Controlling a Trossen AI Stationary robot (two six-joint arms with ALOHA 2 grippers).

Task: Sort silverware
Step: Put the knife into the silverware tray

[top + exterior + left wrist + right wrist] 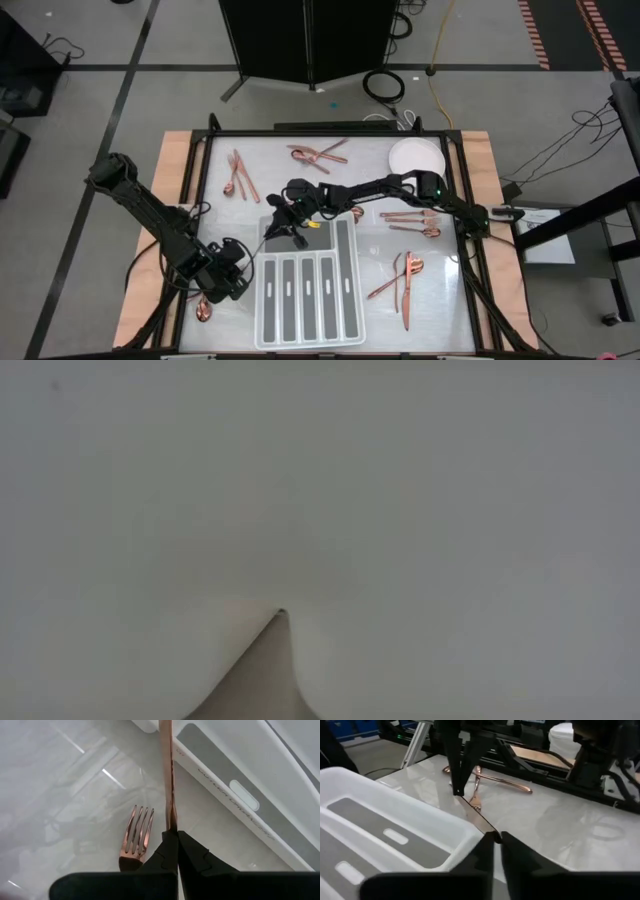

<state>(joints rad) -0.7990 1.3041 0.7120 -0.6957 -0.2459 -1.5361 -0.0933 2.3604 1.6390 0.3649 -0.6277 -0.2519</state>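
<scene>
spoon lies at the near-left edge, left of the tray, unsorted; left gripper sits just off the tray's left side, pinched tight on one end of a slim copper piece, probably a knife, can't confirm; a fork lies on the table right beside that gripper; white divided tray is centre-near, every slot that shows looks bare, so I judge nothing is sorted yet; right gripper reaches across to the tray's far-left corner, fingers closed narrow on the other end of the same piece, so both hands hold it, looks like a handover over the tray rim; left to do: nearly all of it; loose cutlery near the far-left, far-centre, right of the tray and near-right; round plate far-right, nothing on it; low view is blocked, no info
</scene>
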